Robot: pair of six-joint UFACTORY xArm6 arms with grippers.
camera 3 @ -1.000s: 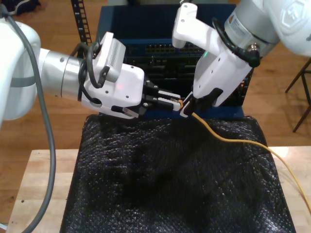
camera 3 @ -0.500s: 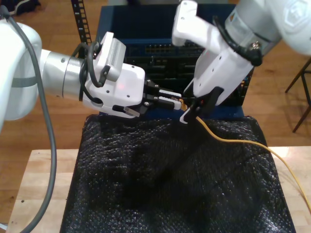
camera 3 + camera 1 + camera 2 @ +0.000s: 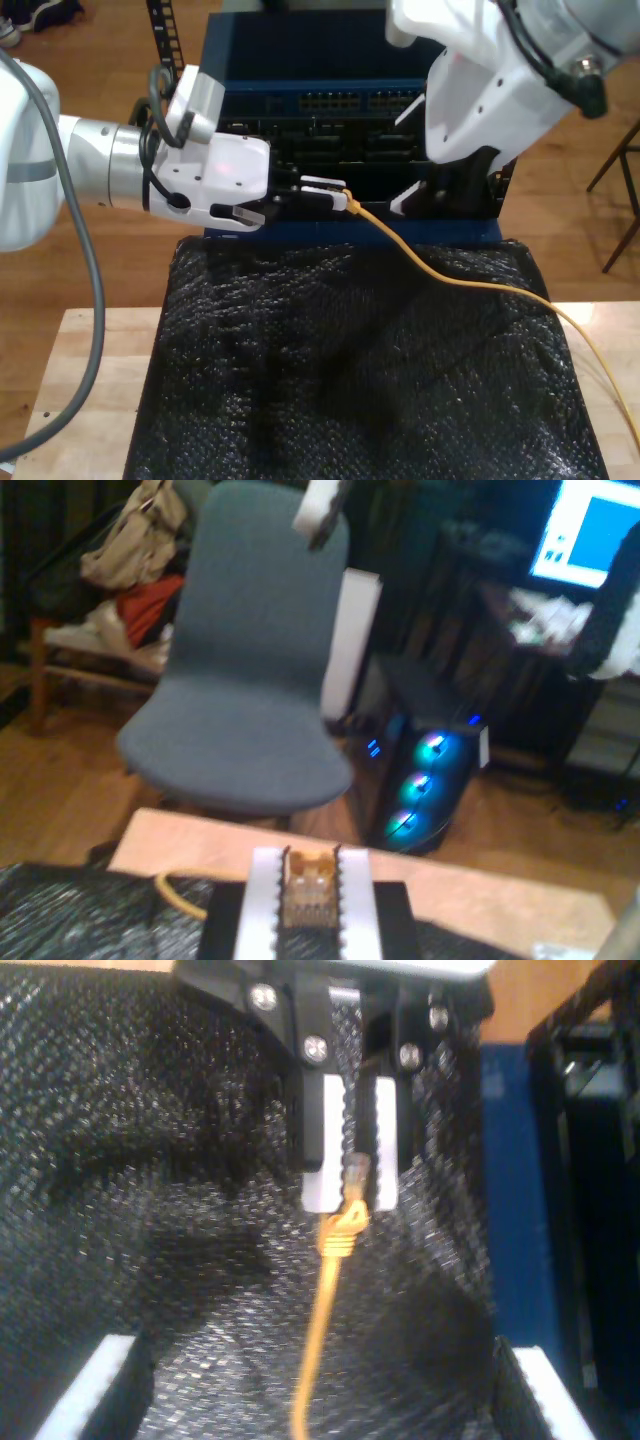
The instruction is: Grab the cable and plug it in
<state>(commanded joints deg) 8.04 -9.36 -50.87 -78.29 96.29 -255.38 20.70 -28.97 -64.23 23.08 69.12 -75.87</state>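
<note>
grip: my first gripper (image 3: 335, 195) is clamped on the connector (image 3: 308, 885) of the cable (image 3: 470, 285) | my second gripper (image 3: 310, 1385) stands apart above the black mat (image 3: 300, 390) | step: align with the switch (image 3: 330, 130), push in straight, keep slack trailing.

The cable (image 3: 470, 285) runs off the exterior view's right edge; its connector (image 3: 308, 885) is blurred.
</note>
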